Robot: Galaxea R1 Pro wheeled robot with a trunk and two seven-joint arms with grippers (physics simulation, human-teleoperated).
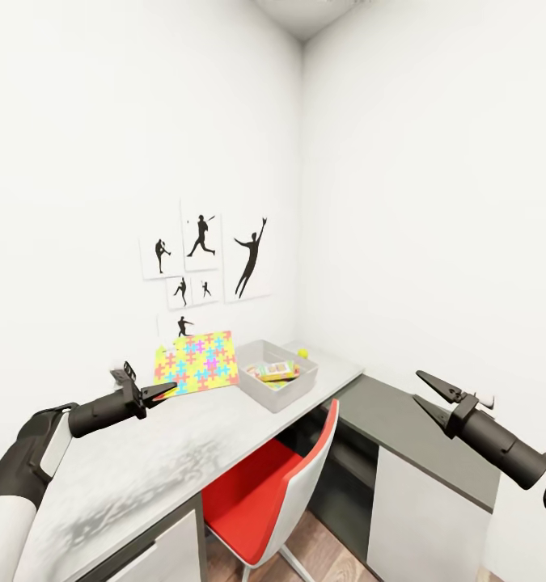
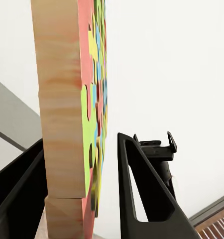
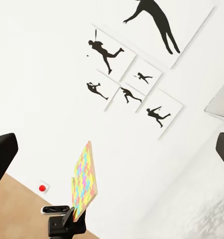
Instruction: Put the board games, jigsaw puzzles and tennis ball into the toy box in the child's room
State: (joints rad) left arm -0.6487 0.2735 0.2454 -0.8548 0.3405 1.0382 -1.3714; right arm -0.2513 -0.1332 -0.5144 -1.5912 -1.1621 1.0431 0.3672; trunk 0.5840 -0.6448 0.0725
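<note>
With its fingers clamped on the lower edge of the jigsaw puzzle (image 1: 196, 363), the left pincer (image 1: 161, 391) holds the coloured square tilted up above the desk (image 1: 143, 461). In the left wrist view the wooden edge of the puzzle (image 2: 67, 119) sits between the two black fingers (image 2: 142, 189). Just beside the puzzle stands the toy box (image 1: 274, 376), with printed boxes already inside, and the tennis ball (image 1: 302, 353) peeks out behind its far rim. The right pincer (image 1: 431, 395) hangs spread and empty, well away from the toy box over the grey unit (image 1: 410, 428). The risk: a thin edge grip may let the square pivot or slip, or a corner may catch the toy box's rim. The walls crowd the toy box's far sides; the open approach is from the near side.
</note>
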